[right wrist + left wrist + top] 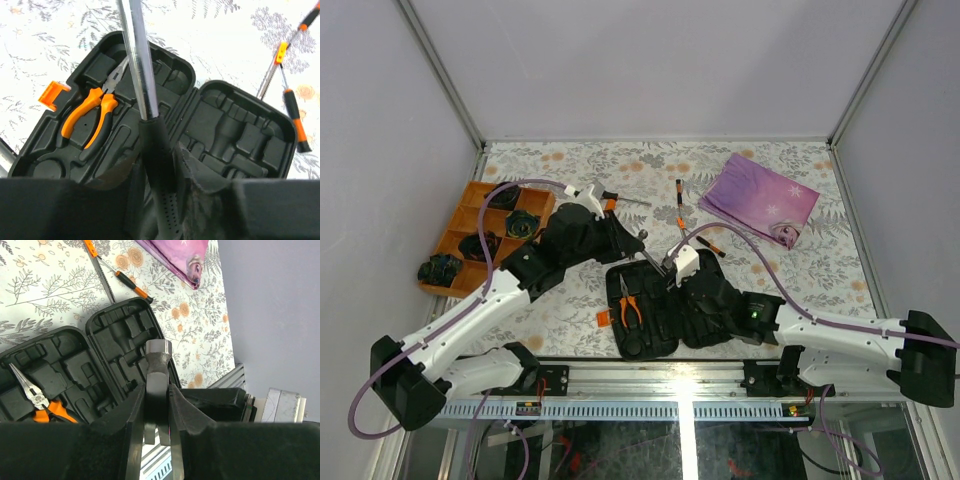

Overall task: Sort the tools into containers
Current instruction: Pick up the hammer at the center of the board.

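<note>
The hammer [656, 248] hangs above the open black case [655, 328], held at both ends. My left gripper [628, 230] is shut on its steel head [159, 349], which fills the gap between the fingers [137, 410]. My right gripper [157, 155] is closed around the black handle [159, 145], and the steel shaft [137, 55] runs up and away from it. Orange-handled pliers [630, 308] [90, 112] [42, 405] lie in the case's left half. Two screwdrivers [680, 192] [710, 245] lie on the cloth-covered table beyond the case [120, 340] [235, 130].
An orange divided tray [455, 235] with black coiled lumps stands at the left. A purple bag [760, 200] lies at the back right. The case's orange latch [603, 318] sticks out toward the left. Grey walls close in the table on three sides.
</note>
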You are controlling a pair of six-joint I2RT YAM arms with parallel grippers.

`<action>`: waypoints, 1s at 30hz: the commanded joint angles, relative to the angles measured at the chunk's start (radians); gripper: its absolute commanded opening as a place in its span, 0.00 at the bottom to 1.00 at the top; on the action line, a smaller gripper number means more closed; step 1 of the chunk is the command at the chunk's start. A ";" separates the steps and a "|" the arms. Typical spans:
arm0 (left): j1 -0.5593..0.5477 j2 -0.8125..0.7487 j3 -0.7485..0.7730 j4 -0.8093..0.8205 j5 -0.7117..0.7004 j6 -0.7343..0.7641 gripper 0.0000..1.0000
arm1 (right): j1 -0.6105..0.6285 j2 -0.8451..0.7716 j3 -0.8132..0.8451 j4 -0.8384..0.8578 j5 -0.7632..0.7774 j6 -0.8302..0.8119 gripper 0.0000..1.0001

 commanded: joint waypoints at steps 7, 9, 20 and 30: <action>-0.007 -0.075 -0.025 0.158 0.103 -0.006 0.31 | 0.008 -0.108 0.014 0.025 0.072 0.028 0.00; -0.007 -0.090 -0.027 0.162 0.103 0.006 0.43 | 0.008 -0.126 0.017 0.014 0.075 0.033 0.00; -0.006 -0.184 -0.031 0.141 0.064 0.092 0.65 | -0.004 -0.185 0.045 -0.054 0.134 0.141 0.00; -0.005 -0.270 -0.037 0.134 0.025 0.185 0.66 | -0.255 -0.293 -0.011 0.000 -0.270 0.264 0.00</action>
